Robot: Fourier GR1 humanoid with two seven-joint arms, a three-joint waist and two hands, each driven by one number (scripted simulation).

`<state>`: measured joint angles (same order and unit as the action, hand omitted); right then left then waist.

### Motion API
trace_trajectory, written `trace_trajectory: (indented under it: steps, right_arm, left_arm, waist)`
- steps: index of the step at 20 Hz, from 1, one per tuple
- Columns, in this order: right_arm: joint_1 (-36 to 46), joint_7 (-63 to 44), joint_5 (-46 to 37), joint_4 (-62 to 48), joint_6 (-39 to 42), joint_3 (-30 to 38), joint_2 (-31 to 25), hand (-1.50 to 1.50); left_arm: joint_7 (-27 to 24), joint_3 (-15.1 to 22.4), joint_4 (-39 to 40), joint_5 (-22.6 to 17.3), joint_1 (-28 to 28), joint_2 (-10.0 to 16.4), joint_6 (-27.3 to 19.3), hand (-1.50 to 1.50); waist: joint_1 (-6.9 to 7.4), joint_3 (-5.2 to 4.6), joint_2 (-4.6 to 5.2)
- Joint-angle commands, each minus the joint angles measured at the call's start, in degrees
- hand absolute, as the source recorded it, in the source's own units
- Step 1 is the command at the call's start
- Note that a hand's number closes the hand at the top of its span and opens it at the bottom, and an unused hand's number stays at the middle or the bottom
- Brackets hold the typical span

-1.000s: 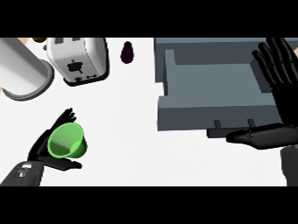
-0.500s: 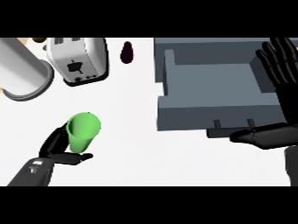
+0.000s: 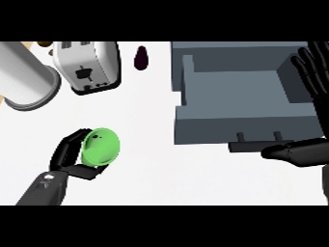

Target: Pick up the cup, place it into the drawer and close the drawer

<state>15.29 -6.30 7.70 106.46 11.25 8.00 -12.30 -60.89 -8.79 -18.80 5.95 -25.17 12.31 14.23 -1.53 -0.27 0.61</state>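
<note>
Head view: left hand [image 3: 68,160] holding a green cup [image 3: 101,146] at eight o'clock, open grey drawer [image 3: 245,123] at two o'clock.
The left hand's fingers and thumb curl round the cup, which sits with its open top facing the camera in the grasp. The right hand [image 3: 328,111] rests at three o'clock, fingers straight and spread, thumb just beside the drawer's handle [image 3: 247,146]. The cup looks light, stiff and smooth, probably plastic and a little slippery. Wrapping its side wall near the middle seems the safest hold.
</note>
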Motion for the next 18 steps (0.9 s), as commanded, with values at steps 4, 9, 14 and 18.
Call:
trace_trajectory:
  steps: [4, 9, 14, 18]
  right_arm:
    - [0.8, -0.5, 1.3, -0.5, 0.3, 0.7, -0.2, -1.50]
    - [-1.3, 0.4, -0.1, 0.2, 0.1, 0.1, 0.2, -1.50]
    - [-0.3, -0.5, 2.2, -0.3, 0.9, 3.3, -1.8, -1.50]
    - [1.6, -3.7, -0.1, 0.4, -1.1, 1.0, -1.1, -1.50]
  left_arm:
    - [-5.8, -12.2, -1.6, -9.3, -1.5, -5.1, -18.8, 1.50]
    - [-8.3, -11.4, -3.0, -11.0, -4.5, -5.2, -4.2, 1.50]
    - [-0.2, -7.7, -7.9, -9.8, -10.2, -4.6, -2.1, 1.50]
    - [6.0, -4.6, -15.6, -9.3, -14.0, -10.5, -8.4, 1.50]
  waist:
    - [0.77, 0.04, -0.04]
    - [0.56, 0.15, -0.30]
    - [1.17, 0.27, -0.62]
    - [1.88, 0.30, -0.91]
